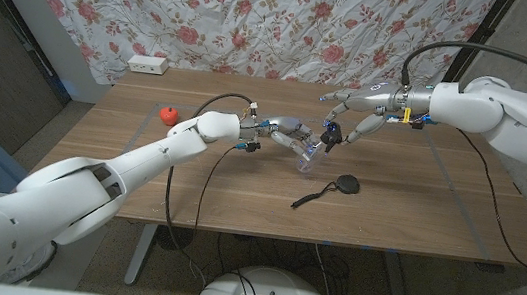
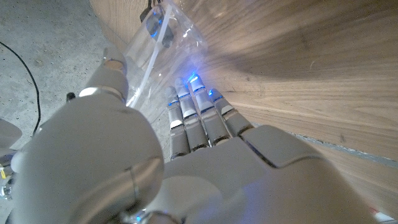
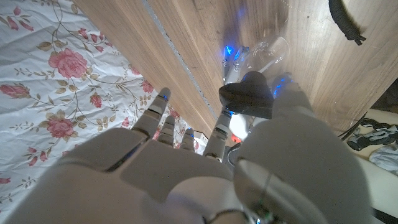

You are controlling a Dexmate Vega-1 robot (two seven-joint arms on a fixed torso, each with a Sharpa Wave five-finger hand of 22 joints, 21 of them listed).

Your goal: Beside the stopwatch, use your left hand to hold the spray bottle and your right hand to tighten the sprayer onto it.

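Observation:
My left hand (image 1: 283, 132) grips a clear spray bottle (image 1: 310, 154), tilted, just above the table's middle. In the left wrist view the bottle (image 2: 154, 32) lies against my fingers (image 2: 194, 121). My right hand (image 1: 365, 107) reaches in from the right and pinches the black sprayer (image 1: 331, 132) at the bottle's top, its other fingers spread. The right wrist view shows the sprayer (image 3: 247, 97) at my thumb, with the bottle (image 3: 268, 52) beyond it. The black stopwatch (image 1: 345, 185) lies on the table just in front of the bottle, its cord (image 1: 308, 199) trailing left.
A small red object (image 1: 168, 114) sits on the table's left part. A white power strip (image 1: 148, 65) lies at the back left edge. A floral curtain (image 1: 259, 16) hangs behind the table. The stopwatch cord (image 3: 347, 22) appears in the right wrist view.

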